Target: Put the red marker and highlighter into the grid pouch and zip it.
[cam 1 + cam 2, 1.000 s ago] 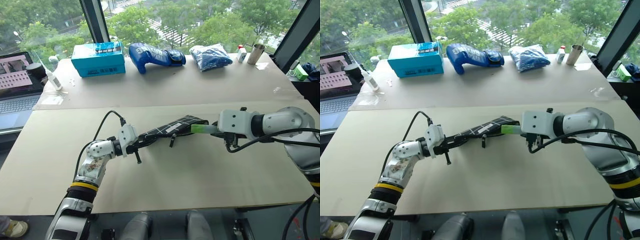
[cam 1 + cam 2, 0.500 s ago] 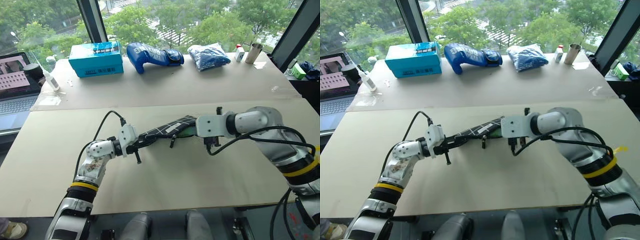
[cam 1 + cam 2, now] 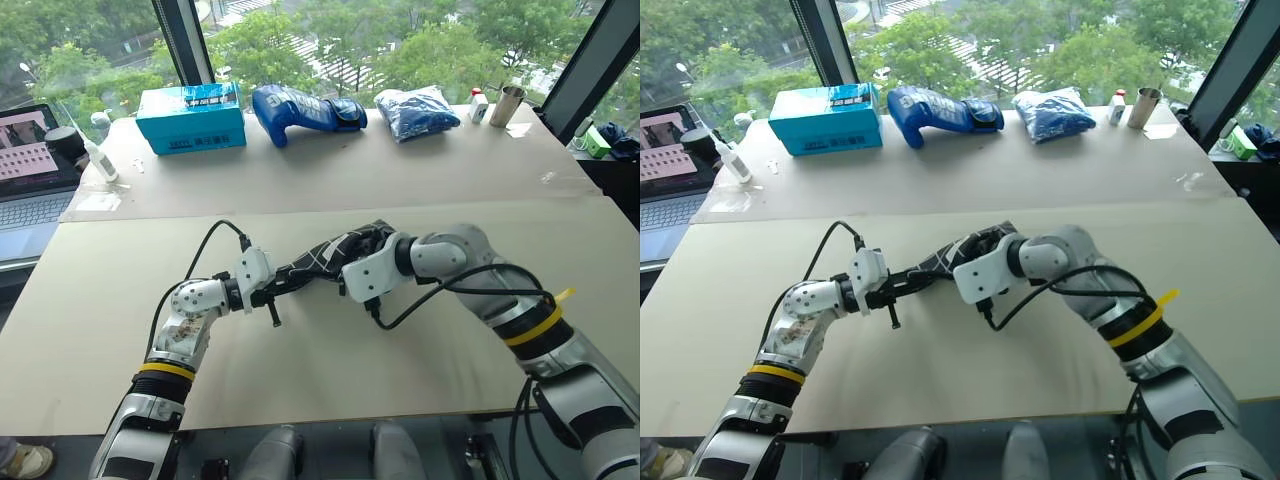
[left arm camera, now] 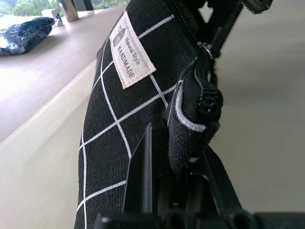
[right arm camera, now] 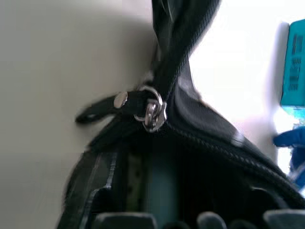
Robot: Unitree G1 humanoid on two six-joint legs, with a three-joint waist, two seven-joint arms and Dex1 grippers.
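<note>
Midway over the table [image 3: 420, 380], the left gripper [image 3: 272, 295] pinches one end of the grid pouch [image 3: 325, 256], holding it off the surface. At the pouch's open mouth, the right gripper [image 3: 352, 272] has its fingers spread, the pale green highlighter [image 5: 159, 188] lying between them inside, near the zipper pull [image 5: 119, 102].

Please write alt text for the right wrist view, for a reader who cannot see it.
The open grid pouch is seen from very close, its metal zipper pull hanging at the opening. The pale green highlighter lies inside, between the right gripper's open fingers.
</note>
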